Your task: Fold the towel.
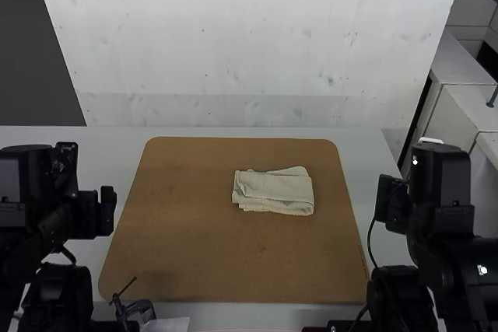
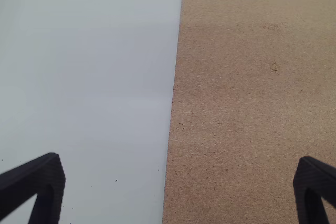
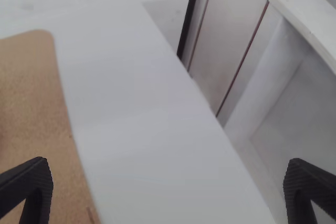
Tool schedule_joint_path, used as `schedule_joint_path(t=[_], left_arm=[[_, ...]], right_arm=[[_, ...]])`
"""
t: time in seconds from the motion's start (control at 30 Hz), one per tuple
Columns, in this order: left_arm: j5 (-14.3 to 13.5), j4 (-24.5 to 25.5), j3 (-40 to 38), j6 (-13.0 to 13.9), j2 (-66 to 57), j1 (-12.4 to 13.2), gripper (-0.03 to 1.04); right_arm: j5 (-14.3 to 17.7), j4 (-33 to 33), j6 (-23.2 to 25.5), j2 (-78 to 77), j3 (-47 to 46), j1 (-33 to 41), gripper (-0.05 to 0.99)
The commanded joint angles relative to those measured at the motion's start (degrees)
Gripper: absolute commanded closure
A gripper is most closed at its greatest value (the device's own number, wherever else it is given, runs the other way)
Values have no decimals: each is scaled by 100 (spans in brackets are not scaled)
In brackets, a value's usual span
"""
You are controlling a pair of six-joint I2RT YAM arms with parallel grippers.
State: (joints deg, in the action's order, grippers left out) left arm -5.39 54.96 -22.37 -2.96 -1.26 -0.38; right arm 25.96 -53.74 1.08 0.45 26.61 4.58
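The towel [image 1: 274, 192] lay between the two pincers, apart from both; it was nearer to the right pincer [image 1: 389, 204] than to the left pincer [image 1: 107, 209], and neither one was touching it. The left pincer [image 2: 178, 190] was open, its two fingers wide apart with nothing between them; the right pincer [image 3: 169, 190] was open in the same manner, and it also held nothing. There was one towel, pale in colour; it lay folded in several layers as a small, uneven rectangle, with some wrinkles along its edges. It rested on the one brown board [image 1: 194, 254], right of the board's middle and toward its far side; this board was lying on one pale worktop [image 1: 117, 141].
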Motion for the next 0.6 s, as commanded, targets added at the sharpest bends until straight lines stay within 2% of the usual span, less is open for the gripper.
schedule_joint_path(t=[0.0,0.1,0.17,0.33,0.4,0.5,0.57], left_arm=[[143,-20,-294,103,47,91,3],[143,-20,-285,94,47,91,3],[143,-20,-294,85,47,91,3],[143,-20,-294,85,55,91,3],[143,-20,-294,85,47,91,3],[143,-20,-294,85,47,91,3],[143,-20,-294,85,47,91,3]], right_arm=[[-574,-269,472,-1,160,-36,-2],[-855,-559,656,-1,64,-36,-2],[-987,-524,683,-27,2,-36,-2],[-1418,-445,656,-18,-16,-36,-2],[-1541,-612,613,-27,20,-36,-2],[-2051,-858,533,-36,64,-36,-2],[-2068,-858,516,-36,64,-36,-2]])
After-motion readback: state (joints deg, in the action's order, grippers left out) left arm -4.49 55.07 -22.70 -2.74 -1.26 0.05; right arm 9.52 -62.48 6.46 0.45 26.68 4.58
